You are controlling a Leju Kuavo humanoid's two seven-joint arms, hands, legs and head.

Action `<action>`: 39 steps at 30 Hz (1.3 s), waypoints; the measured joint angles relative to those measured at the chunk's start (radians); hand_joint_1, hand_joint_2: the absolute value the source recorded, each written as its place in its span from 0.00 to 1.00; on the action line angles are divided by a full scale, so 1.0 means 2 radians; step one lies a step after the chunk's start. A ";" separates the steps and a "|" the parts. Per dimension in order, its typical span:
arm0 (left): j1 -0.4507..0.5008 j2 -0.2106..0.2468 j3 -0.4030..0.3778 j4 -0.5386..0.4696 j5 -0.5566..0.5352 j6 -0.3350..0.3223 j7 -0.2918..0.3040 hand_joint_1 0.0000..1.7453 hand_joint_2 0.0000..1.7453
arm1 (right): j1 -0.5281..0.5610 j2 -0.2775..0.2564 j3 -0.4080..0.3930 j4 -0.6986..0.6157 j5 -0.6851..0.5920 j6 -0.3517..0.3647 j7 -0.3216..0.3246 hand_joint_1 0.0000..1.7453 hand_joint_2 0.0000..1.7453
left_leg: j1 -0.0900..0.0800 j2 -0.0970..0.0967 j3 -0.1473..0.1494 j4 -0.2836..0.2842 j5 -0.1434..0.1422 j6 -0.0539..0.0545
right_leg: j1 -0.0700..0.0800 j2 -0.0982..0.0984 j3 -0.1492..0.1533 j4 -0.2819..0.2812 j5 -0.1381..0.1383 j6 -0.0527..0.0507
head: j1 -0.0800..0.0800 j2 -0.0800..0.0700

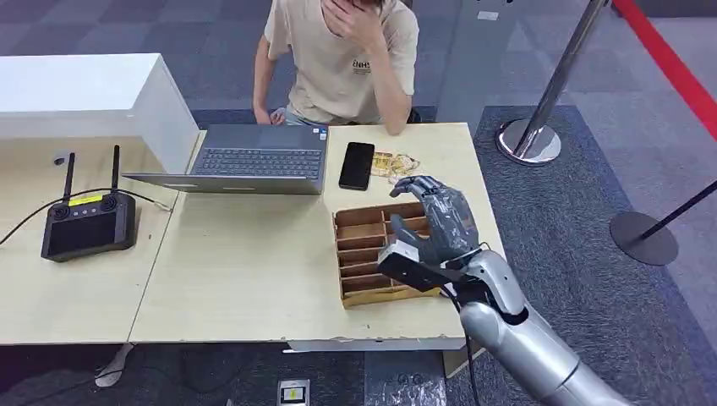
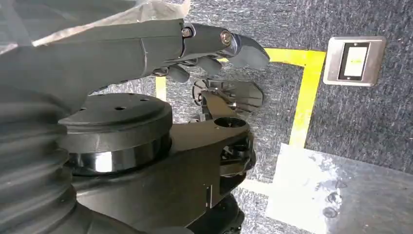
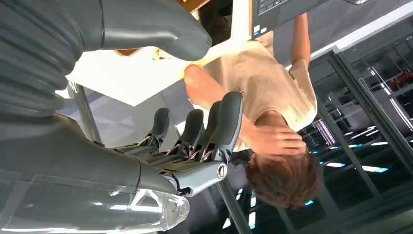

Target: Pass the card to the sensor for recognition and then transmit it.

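Cards cannot be made out in the wooden slotted organizer [image 1: 372, 258] on the table [image 1: 254, 271]. Right hand [image 1: 440, 222] hovers over its right side, fingers [image 3: 219, 126] spread, empty. Left hand [image 2: 195, 53] hangs over floor, fingers curled, holding nothing.

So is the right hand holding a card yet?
No. The right hand hovers open over the wooden tray, fingers apart, nothing between them.

The right robot hand [image 1: 441, 222] reaches toward 11 o'clock, its fingers [image 3: 214, 131] apart and empty. The left robot hand [image 2: 204, 48] hangs with fingers curled, empty.
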 joint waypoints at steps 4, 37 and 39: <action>0.000 0.000 0.000 0.000 0.000 0.000 0.000 0.00 1.00 | 0.000 0.000 0.000 0.000 0.000 0.000 0.000 0.52 1.00 | 0.000 0.000 0.000 0.000 0.000 0.000 | 0.000 0.000 0.000 0.000 0.000 0.000 | 0.000 0.000; 0.000 -0.001 0.000 0.000 -0.001 0.000 0.002 0.00 1.00 | 0.026 -0.006 0.000 0.049 0.038 -0.011 0.022 0.64 1.00 | 0.000 0.000 0.000 0.000 0.000 0.000 | 0.000 0.000 0.000 0.000 0.000 0.000 | 0.000 0.000; 0.000 -0.001 0.000 0.000 -0.001 -0.001 0.002 0.00 1.00 | 0.028 -0.006 0.000 0.053 0.038 -0.013 0.024 0.67 1.00 | 0.000 0.000 0.000 0.000 0.000 0.000 | 0.000 0.000 0.000 0.000 0.000 0.000 | 0.000 0.000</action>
